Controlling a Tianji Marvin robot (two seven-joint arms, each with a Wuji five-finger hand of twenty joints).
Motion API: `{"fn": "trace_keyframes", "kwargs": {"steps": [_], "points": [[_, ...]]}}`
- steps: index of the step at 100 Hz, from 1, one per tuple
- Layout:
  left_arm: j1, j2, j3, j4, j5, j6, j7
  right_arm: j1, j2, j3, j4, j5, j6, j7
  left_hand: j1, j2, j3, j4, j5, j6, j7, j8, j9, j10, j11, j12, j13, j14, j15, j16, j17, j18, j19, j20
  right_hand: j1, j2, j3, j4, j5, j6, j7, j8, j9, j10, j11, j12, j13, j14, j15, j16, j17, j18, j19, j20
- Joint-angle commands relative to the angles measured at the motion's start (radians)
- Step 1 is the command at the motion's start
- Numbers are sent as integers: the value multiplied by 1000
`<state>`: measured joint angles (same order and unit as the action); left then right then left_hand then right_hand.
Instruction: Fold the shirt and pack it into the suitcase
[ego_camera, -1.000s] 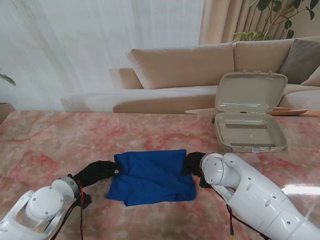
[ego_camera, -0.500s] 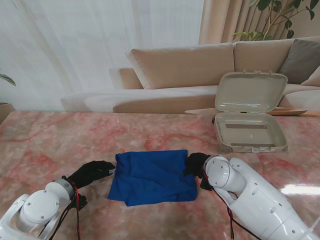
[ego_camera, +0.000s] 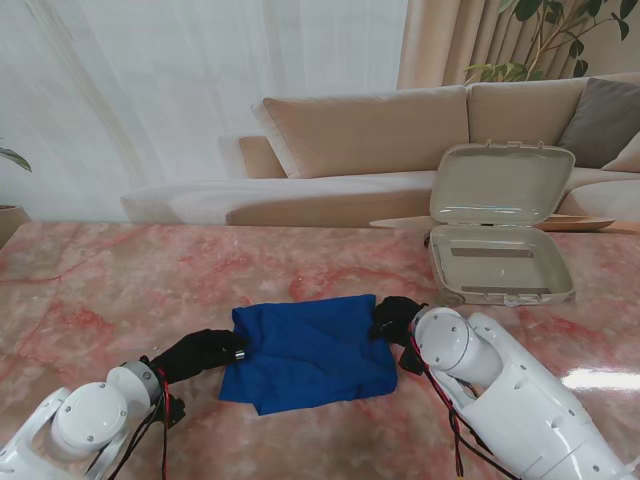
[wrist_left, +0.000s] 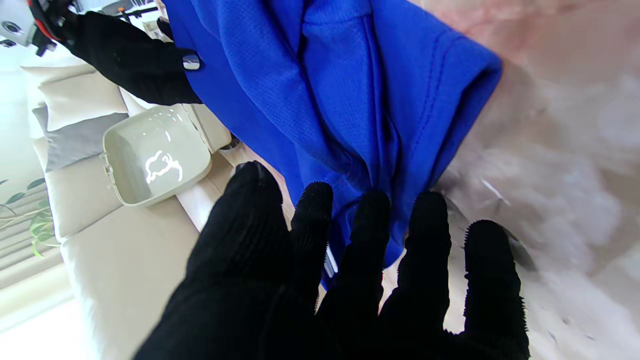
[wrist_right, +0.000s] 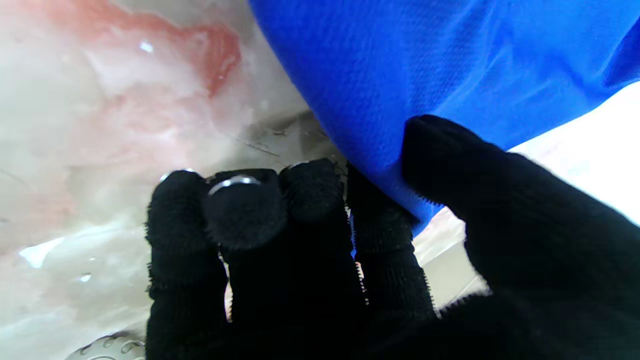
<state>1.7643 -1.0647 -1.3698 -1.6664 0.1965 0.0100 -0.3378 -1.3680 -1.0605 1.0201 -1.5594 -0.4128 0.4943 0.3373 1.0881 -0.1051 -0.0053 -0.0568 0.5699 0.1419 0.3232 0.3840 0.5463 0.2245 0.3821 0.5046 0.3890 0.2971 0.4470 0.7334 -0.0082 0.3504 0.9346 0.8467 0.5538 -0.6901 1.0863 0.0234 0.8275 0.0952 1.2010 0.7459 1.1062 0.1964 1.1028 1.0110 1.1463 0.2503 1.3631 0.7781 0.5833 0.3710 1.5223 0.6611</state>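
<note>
Nearest the robot, the left hand (ego_camera: 205, 352) sat at the shirt's (ego_camera: 310, 350) left edge, fingers (wrist_left: 372, 225) spread and touching the cloth, though a real grip couldn't be confirmed. The right hand (ego_camera: 392, 318) pinched the shirt's right corner between thumb and fingers. The folded shirt lay on the table (ego_camera: 120, 290), and the suitcase (ego_camera: 500, 262) stood open farther back, right.

The pink-veined marble table (ego_camera: 120, 290) carries a folded blue shirt (ego_camera: 310, 350), lying flat between the fingertips of both hands. An open beige suitcase (ego_camera: 500, 265) stands on the same top, well beyond the right hand's fingers (ego_camera: 392, 312), lid raised.
</note>
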Motion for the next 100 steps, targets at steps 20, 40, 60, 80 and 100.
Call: {"fn": "trace_keyframes", "kwargs": {"steps": [20, 40, 60, 80, 100], "points": [[-46, 4, 56, 68, -35, -7, -45, -1, -18, 20, -4, 45, 29, -20, 36, 24, -27, -2, 5, -18, -4, 10, 4, -7, -13, -4, 5, 46, -26, -21, -1, 13, 19, 18, -34, -57, 125, 105, 70, -27, 77, 32, 67, 9, 67, 19, 164, -121, 191, 3, 158, -1, 204, 16], [-76, 2, 91, 104, -62, -10, -49, -8, -31, 37, -28, 78, 51, -58, 39, 23, -27, -2, 4, -19, -3, 11, 2, -7, -11, -3, 3, 46, -25, -20, -2, 12, 16, 18, -36, -69, 137, 131, 81, -20, 79, 31, 82, 14, 75, 18, 165, -191, 286, 42, 274, -12, 275, -4], [-103, -2, 118, 133, -83, -19, -45, -22, -41, 53, -67, 103, 58, -87, 39, 24, -27, -2, 2, -17, -2, 11, 0, -7, -10, -3, 1, 46, -25, -20, -4, 11, 15, 18, -29, -71, 145, 161, 85, -4, 80, 33, 92, 20, 84, 20, 166, -231, 335, 70, 334, -22, 313, -24], [-127, -7, 141, 157, -102, -26, -39, -35, -53, 57, -109, 140, 65, -120, 41, 23, -27, -2, 1, -18, -2, 10, -1, -6, -10, -3, 0, 45, -26, -20, -5, 12, 14, 18, -25, -72, 142, 181, 90, 6, 77, 35, 101, 24, 87, 16, 167, -259, 361, 91, 391, -23, 337, -41], [-147, -10, 161, 176, -119, -31, -37, -26, -60, 37, -136, 162, 72, -132, 40, 25, -27, -1, -1, -17, -3, 8, -1, -5, -10, -3, -1, 47, -27, -21, -5, 12, 12, 18, -21, -71, 133, 184, 89, 11, 73, 34, 100, 26, 87, 15, 167, -260, 362, 94, 395, -22, 339, -48]]}}
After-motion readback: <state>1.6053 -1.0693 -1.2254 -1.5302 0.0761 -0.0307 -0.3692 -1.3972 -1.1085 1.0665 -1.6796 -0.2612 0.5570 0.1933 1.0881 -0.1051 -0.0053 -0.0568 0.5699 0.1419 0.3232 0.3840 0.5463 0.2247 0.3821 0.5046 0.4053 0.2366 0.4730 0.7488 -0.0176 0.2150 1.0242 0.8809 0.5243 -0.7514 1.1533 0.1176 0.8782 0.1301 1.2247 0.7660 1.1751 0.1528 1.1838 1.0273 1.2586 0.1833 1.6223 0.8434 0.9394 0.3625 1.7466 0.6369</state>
